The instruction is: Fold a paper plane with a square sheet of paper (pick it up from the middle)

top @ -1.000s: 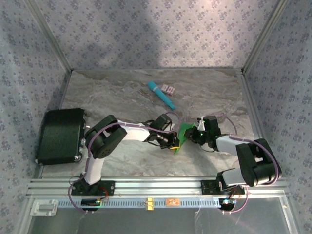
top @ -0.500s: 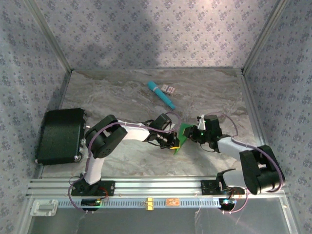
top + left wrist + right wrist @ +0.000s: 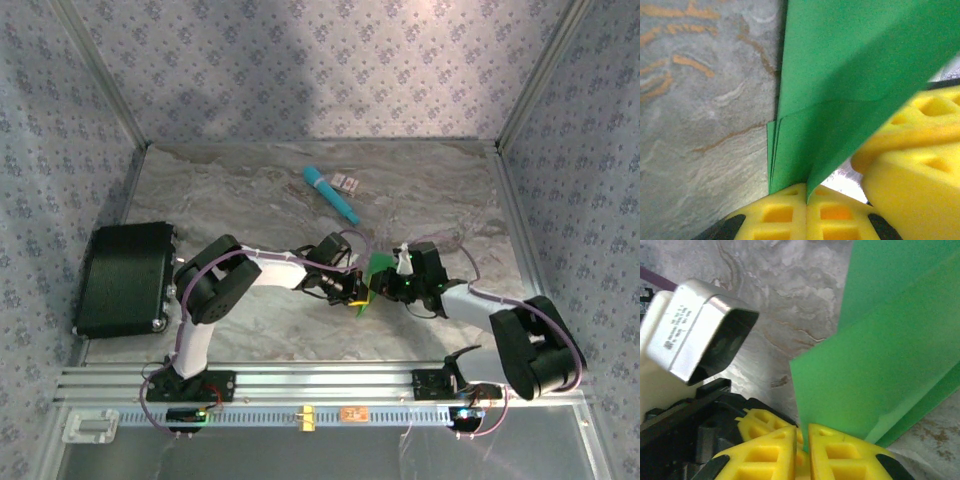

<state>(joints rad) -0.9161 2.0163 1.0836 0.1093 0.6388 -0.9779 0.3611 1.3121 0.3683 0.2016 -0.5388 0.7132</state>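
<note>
The thin, bright green, creased square sheet of paper (image 3: 377,267) was held mid-table, pinched by the left gripper (image 3: 358,291) at nine o'clock with the right gripper (image 3: 386,288) slightly open around it at three, its long axis lying twelve-to-six.

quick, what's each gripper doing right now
left gripper: closed, pinching the folded green paper between its pads
right gripper: slightly open, around an edge of the same green paper
</note>
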